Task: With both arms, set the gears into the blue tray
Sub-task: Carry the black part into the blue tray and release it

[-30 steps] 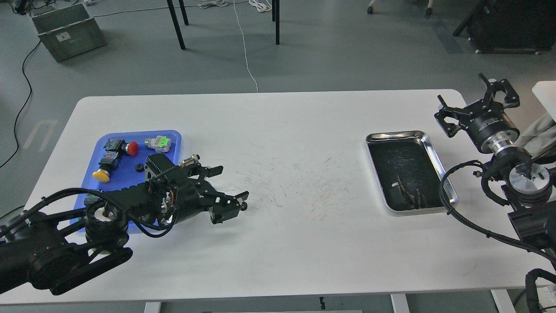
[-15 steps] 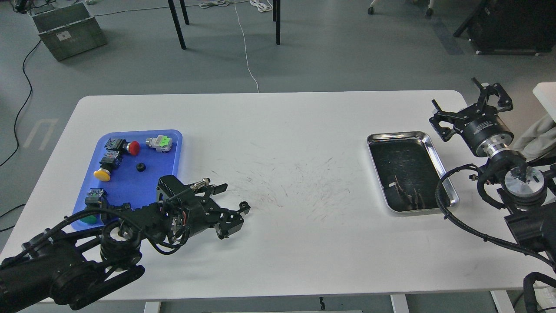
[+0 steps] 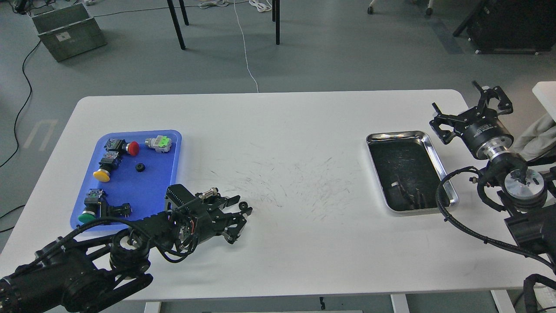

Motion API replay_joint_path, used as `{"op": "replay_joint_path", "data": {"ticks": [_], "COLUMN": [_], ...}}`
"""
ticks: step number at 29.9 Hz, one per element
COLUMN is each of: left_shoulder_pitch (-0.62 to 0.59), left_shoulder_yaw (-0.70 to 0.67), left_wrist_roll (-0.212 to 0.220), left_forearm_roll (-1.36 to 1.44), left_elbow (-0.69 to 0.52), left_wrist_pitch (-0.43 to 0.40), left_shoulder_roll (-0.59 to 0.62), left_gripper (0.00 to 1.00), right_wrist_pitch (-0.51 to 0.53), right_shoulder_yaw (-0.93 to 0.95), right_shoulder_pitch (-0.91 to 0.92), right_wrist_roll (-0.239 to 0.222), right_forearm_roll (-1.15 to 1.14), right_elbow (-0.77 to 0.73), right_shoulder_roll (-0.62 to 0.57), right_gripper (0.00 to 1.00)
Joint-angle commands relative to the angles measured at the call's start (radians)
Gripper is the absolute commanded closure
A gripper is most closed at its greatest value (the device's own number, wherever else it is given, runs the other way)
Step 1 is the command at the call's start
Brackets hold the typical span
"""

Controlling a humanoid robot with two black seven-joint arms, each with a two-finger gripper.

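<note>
A small black gear (image 3: 243, 204) lies on the white table just right of the blue tray (image 3: 172, 174). My left gripper (image 3: 242, 206) reaches in low from the left, with its two fingertips either side of this gear. The fingers stand slightly apart, and I cannot tell whether they touch it. Another gear (image 3: 140, 167) rests inside the blue tray near its middle. At the far right, my right gripper (image 3: 468, 111) hovers open and empty, above the table beyond the steel tray's back right corner.
The blue tray also holds a red push-button (image 3: 128, 148), a yellow one (image 3: 103, 170), a green one (image 3: 88, 211) and a grey block with a green top (image 3: 159, 142). A steel tray (image 3: 435, 150) with a dark floor sits at the right.
My left arm has come down toward the table, and its fingers have narrowed around the gear. The gear has stayed in place. The right gripper has shifted slightly.
</note>
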Motion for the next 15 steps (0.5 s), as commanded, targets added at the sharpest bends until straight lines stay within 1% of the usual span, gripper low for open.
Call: {"op": "replay_joint_path", "data": {"ticks": [1, 5, 8, 10, 13, 15], "left_shoulder_pitch": [0.013, 0.010, -0.009, -0.039, -0.103, -0.135], "left_shoulder_yaw": [-0.004, -0.014, -0.066, -0.108, -0.120, -0.122], "left_wrist_roll": [0.002, -0.001, -0.004, -0.004, -0.004, -0.003], "left_forearm_roll": [0.000, 0.000, 0.000, -0.038, -0.123, -0.204], "left_elbow": [0.000, -0.012, -0.055, -0.102, -0.161, -0.169], "left_wrist_pitch": [-0.003, 0.000, -0.003, -0.010, -0.012, -0.012], "left_shoulder_roll": [0.000, 0.026, 0.081, 0.130, 0.244, 0.319], "left_gripper": [0.94, 0.95, 0.95, 0.95, 0.95, 0.94], "right_wrist_pitch": [0.000, 0.000, 0.000, -0.002, -0.003, -0.008], "right_shoulder_yaw": [-0.002, -0.002, -0.009, -0.025, -0.028, -0.028], "right_shoulder_pitch": [0.000, 0.000, 0.001, 0.003, 0.005, 0.008], "right_wrist_roll": [0.000, 0.000, 0.000, 0.000, -0.002, -0.002], "right_forearm_roll": [0.000, 0.000, 0.000, 0.000, 0.000, 0.000], "right_elbow": [0.001, 0.001, 0.006, 0.006, 0.009, 0.009], "right_shoulder_roll": [0.000, 0.000, 0.000, 0.000, 0.000, 0.000], "right_gripper": [0.05, 0.05, 0.05, 0.05, 0.05, 0.05]}}
